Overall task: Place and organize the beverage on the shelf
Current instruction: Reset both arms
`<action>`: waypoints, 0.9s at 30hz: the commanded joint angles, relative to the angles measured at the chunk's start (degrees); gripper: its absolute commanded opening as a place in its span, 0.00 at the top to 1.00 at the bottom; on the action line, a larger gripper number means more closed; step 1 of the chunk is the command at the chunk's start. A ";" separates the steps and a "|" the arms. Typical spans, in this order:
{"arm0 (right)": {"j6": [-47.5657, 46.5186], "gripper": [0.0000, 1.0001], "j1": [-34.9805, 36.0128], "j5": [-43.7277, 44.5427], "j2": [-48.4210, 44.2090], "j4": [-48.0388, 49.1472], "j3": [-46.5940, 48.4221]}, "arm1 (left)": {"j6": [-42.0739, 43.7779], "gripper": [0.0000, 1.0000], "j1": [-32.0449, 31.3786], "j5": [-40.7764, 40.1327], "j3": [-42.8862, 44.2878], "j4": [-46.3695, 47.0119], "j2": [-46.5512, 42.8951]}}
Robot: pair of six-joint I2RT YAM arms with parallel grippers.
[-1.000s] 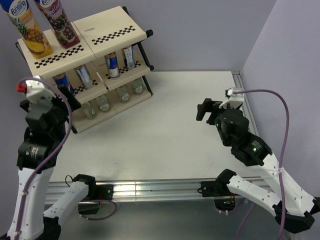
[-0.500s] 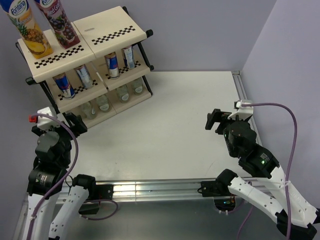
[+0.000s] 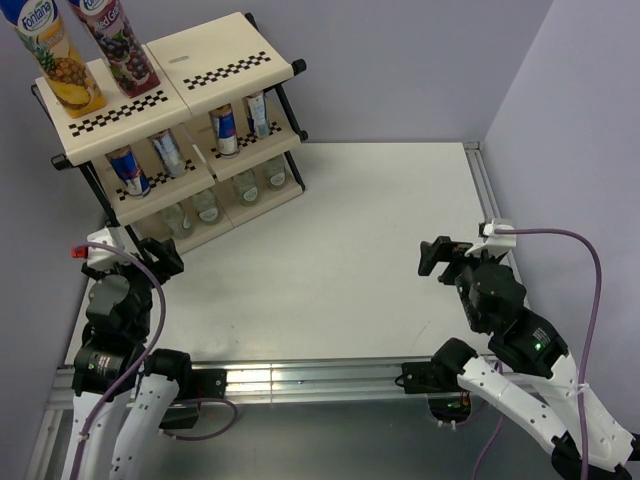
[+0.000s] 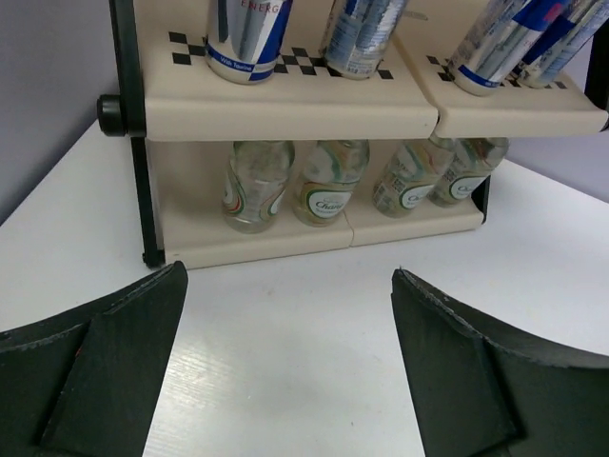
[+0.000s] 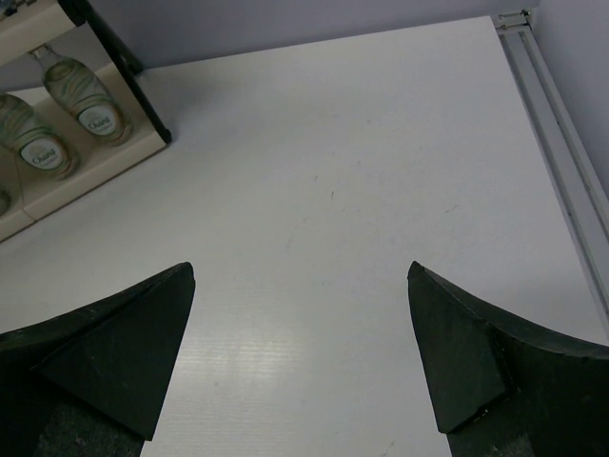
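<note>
The shelf (image 3: pixel 225 50) stands at the far left of the table. A pineapple-yellow carton (image 3: pixel 52 55) and a grape-purple carton (image 3: pixel 115 45) stand on its top tier. Slim blue-silver cans (image 3: pixel 128 170) (image 4: pixel 245 38) sit on the middle tier. Small clear bottles (image 3: pixel 207 207) (image 4: pixel 328 181) (image 5: pixel 90 86) sit on the bottom tier. My left gripper (image 3: pixel 160 255) (image 4: pixel 288 276) is open and empty, well above the table in front of the shelf. My right gripper (image 3: pixel 437 256) (image 5: pixel 301 271) is open and empty over the table's right side.
A metal rail (image 3: pixel 480 180) (image 5: pixel 557 133) runs along the table's right edge. Purple walls close the back and right. The white table (image 3: pixel 350 230) stretches between the arms.
Both arms have drawn back toward the near edge and lower. The left gripper dropped from beside the shelf's middle tier but is still well above the table. The drinks have not moved.
</note>
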 commanded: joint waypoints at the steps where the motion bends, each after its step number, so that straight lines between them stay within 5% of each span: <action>1: 0.36 0.00 -0.26 0.31 -0.64 0.93 -1.51 | 0.41 0.05 4.32 5.60 0.36 4.36 0.07; 13: 0.45 0.00 -0.26 3.30 0.59 2.16 -0.81 | -1.09 0.03 11.98 3.75 0.01 3.21 -0.01; 27: 0.19 0.00 -0.26 4.00 3.67 2.51 0.16 | 0.23 0.02 11.99 8.94 -1.40 4.62 0.08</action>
